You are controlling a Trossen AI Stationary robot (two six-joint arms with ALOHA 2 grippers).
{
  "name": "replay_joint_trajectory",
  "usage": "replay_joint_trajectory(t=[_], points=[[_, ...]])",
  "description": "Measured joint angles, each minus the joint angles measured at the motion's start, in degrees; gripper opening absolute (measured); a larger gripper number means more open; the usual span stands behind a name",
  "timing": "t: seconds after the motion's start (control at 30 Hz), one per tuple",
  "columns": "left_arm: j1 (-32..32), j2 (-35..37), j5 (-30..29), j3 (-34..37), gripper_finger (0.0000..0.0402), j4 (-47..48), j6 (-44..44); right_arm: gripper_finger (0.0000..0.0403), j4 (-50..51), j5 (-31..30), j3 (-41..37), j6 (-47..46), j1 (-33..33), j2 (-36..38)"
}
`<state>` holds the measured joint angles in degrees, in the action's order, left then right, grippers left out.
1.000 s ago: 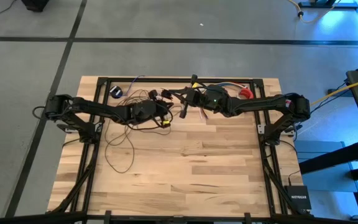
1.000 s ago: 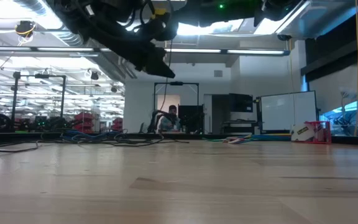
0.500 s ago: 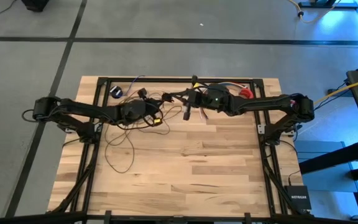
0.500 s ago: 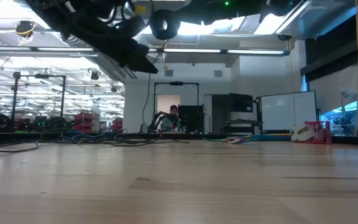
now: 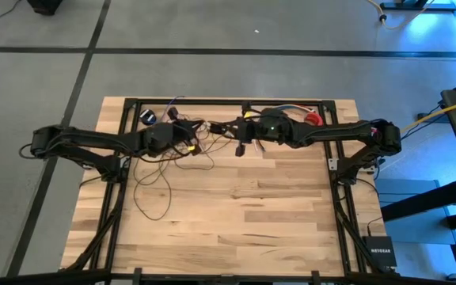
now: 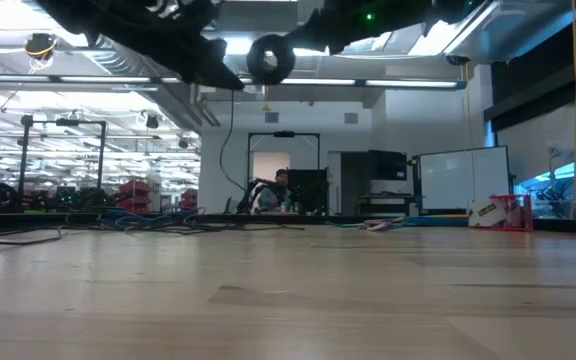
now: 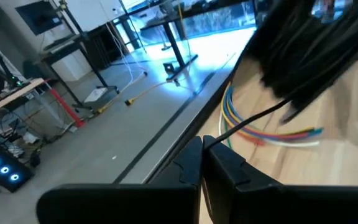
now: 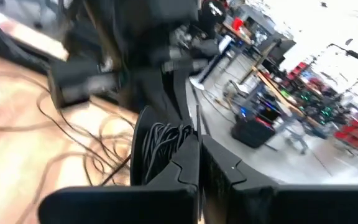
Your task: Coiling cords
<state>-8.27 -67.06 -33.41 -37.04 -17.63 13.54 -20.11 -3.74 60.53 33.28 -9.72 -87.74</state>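
The cords are one thin dark wire. Part of it is wound into a small coil, seen as a ring in the low view and held well above the table. The rest lies in loose loops on the wood at the left. My right gripper is shut on the coil over the far middle of the table. My left gripper is just left of it, shut on a strand. A small dark round piece rests near the far left corner. My left gripper pinches a single strand of the wire between its two fingertips, coming nearly level from the table's left. From the fingertips the strand runs on toward the right arm, clear of the table. My right gripper pinches the coil across several turns between its two fingers, coming nearly level from the table's right. The coil is lifted clear. A strand hangs slack from my left gripper's fingertips down to the table.
A short bundle of multicoloured wires lies by the far edge, with a red object at the far right. A dark metal frame borders the tabletop. A yellow cable runs off to the right of the table.
My left gripper has drawn back toward the table's left edge and risen, still shut on the strand. My right gripper has stayed in place and rolled, which has turned the coil so that it shows as a ring in the low view.
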Motion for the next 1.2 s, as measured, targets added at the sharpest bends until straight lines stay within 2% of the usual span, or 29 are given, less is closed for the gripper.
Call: replay_joint_trajectory(t=[0.13,0.43,0.77,0.93,1.1,1.2], points=[[0.04,2.15,1.12,0.0,0.0004,0.92,-2.84,0.0009,1.74,-1.51,0.04,3.27,-0.02,0.0],[2.24,3.62,10.75,0.0,0.0004,-1.51,-6.65,0.0009,3.02,-1.59,0.04,4.45,0.0,-0.07],[3.92,3.56,11.58,0.0,0.0004,-3.22,-6.39,0.0009,3.73,-1.89,0.03,4.12,-0.11,-0.15],[4.27,3.16,12.12,0.0,0.0004,-9.58,-6.47,0.0009,3.46,-2.09,0.02,4.06,-0.17,-0.59],[4.89,2.29,16.95,0.0,0.0004,-11.88,-7.07,0.0009,3.86,-2.16,0.0,4.08,-0.15,-0.64],[4.88,1.89,17.16,-0.01,0.0004,-11.88,-5.43,0.0009,3.88,-2.2,-0.04,4.08,-0.2,-0.66]])
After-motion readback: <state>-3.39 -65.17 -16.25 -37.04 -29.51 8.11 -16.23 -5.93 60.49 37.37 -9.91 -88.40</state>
